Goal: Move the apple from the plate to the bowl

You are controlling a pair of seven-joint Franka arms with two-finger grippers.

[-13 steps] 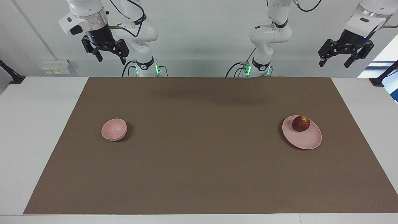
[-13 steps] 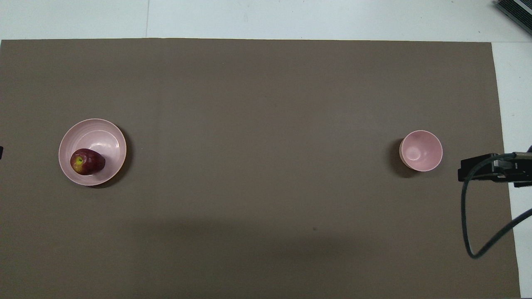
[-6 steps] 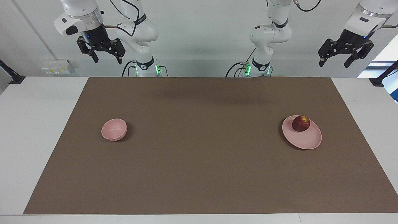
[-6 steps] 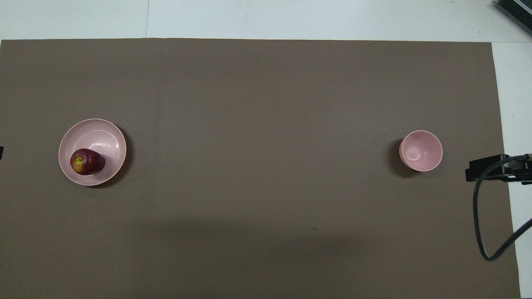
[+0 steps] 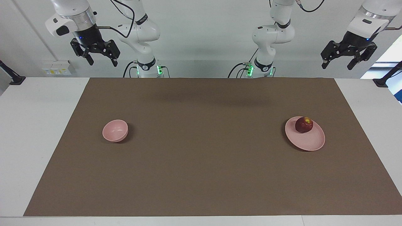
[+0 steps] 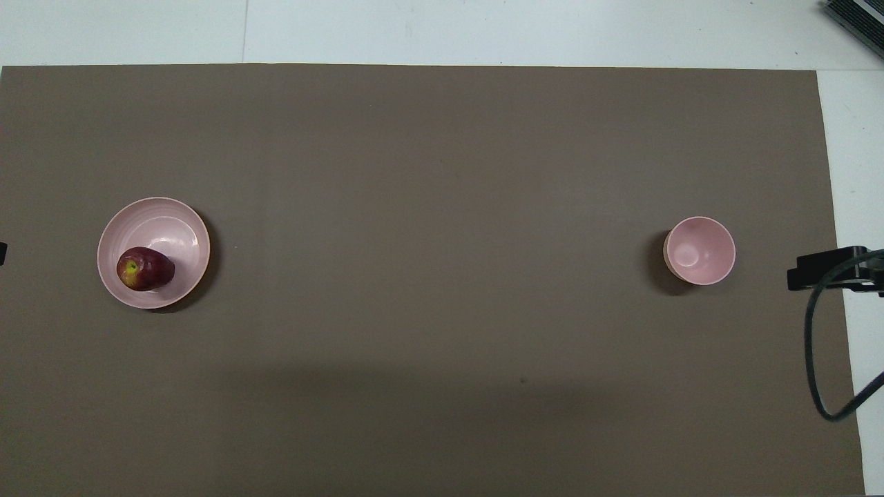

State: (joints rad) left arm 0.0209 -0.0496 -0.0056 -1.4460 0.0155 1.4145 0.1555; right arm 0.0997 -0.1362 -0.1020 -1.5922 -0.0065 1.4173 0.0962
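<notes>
No readable text, no labels or numbers (arms included)

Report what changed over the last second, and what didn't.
The right gripper, open and empty, swung outward past the right arm's end of the mat, away from the bowl. The left gripper barely shifted, open and raised. Nothing was gripped or released. The apple stayed on the plate.

Both end effectors (image 5: 339, 64) (image 5: 100, 61) raised — fingers spread

Dark red apple (image 5: 303, 125) rests on pink plate (image 5: 309, 142), left arm's end. Pink bowl (image 5: 115, 130) upright, empty, right arm's end.
</notes>
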